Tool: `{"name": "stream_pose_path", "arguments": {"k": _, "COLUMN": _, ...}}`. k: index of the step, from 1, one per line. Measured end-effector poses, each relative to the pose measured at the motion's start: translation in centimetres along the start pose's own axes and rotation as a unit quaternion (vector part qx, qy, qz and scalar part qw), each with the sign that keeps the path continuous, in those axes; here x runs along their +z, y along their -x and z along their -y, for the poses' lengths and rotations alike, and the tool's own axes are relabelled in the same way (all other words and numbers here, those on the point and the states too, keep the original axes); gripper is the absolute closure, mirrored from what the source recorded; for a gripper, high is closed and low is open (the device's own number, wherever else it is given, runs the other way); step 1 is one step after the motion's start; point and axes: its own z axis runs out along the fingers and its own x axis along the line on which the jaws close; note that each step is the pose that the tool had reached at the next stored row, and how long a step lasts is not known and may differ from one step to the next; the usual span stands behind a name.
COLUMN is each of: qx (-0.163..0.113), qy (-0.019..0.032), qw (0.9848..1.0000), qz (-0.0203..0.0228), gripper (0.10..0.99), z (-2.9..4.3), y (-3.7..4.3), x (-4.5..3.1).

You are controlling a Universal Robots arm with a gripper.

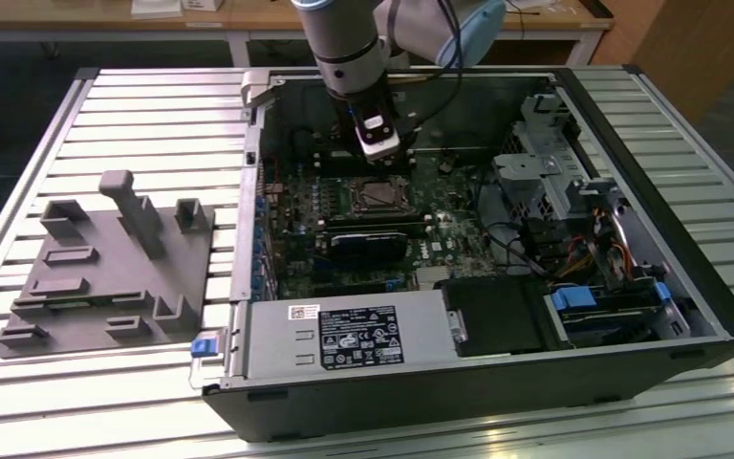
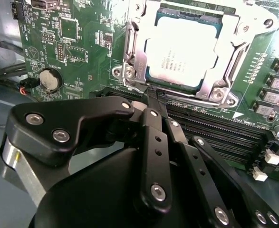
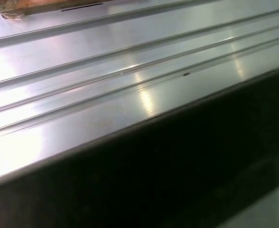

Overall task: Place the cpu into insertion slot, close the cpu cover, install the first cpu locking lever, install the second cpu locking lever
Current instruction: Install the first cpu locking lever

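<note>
The cpu, pale and silvery, lies flat in the insertion slot on the green motherboard. The silver cpu cover is down around it, framing the chip's top. A thin wire lever runs along one side of the frame and another along the opposite side. My gripper is shut, fingers pressed together, tips at the socket's edge beside the memory slots, touching or nearly touching the frame there. In the exterior view the gripper hangs inside the open case just behind the socket.
Long black memory slots lie beside the socket, and a black card in front of it. A coin battery, drive cage and power supply crowd the case. A grey fixture plate sits on the ribbed table.
</note>
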Motion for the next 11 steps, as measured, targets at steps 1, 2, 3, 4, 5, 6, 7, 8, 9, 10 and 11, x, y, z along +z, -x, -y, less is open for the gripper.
{"name": "stream_pose_path", "arguments": {"k": 1, "qx": 0.000, "qy": 0.0000, "qw": 1.0000, "qz": 0.0000, "gripper": 0.980, "z": 0.03, "y": 0.00, "x": 0.03}}
{"name": "stream_pose_path", "arguments": {"k": 2, "qx": 0.000, "qy": 0.0000, "qw": 1.0000, "qz": 0.0000, "gripper": 0.980, "z": 0.07, "y": 0.01, "x": 0.06}}
{"name": "stream_pose_path", "arguments": {"k": 3, "qx": 0.000, "qy": -0.0001, "qw": 1.0000, "qz": 0.0001, "gripper": 0.980, "z": 0.11, "y": 0.02, "x": 0.09}}
{"name": "stream_pose_path", "arguments": {"k": 4, "qx": 0.000, "qy": -0.0001, "qw": 1.0000, "qz": 0.0000, "gripper": 0.980, "z": 0.15, "y": 0.02, "x": 0.12}}
{"name": "stream_pose_path", "arguments": {"k": 5, "qx": 0.000, "qy": -0.0002, "qw": 1.0000, "qz": 0.0000, "gripper": 0.980, "z": 0.19, "y": 0.03, "x": 0.14}}
{"name": "stream_pose_path", "arguments": {"k": 6, "qx": 0.000, "qy": -0.0001, "qw": 1.0000, "qz": 0.0000, "gripper": 0.980, "z": 0.22, "y": 0.04, "x": 0.16}}
{"name": "stream_pose_path", "arguments": {"k": 7, "qx": 0.001, "qy": 0.0002, "qw": 1.0000, "qz": -0.0001, "gripper": 0.980, "z": 0.25, "y": 0.04, "x": 0.17}}
{"name": "stream_pose_path", "arguments": {"k": 8, "qx": 0.001, "qy": 0.0009, "qw": 1.0000, "qz": -0.0004, "gripper": 0.980, "z": 0.28, "y": 0.05, "x": 0.17}}
{"name": "stream_pose_path", "arguments": {"k": 9, "qx": 0.001, "qy": 0.0018, "qw": 1.0000, "qz": -0.0008, "gripper": 0.980, "z": 0.30, "y": 0.06, "x": 0.18}}
{"name": "stream_pose_path", "arguments": {"k": 10, "qx": 0.001, "qy": 0.0031, "qw": 1.0000, "qz": -0.0012, "gripper": 0.980, "z": 0.32, "y": 0.07, "x": 0.18}}
{"name": "stream_pose_path", "arguments": {"k": 11, "qx": 0.002, "qy": 0.0053, "qw": 1.0000, "qz": -0.0021, "gripper": 0.980, "z": 0.35, "y": 0.08, "x": 0.18}}
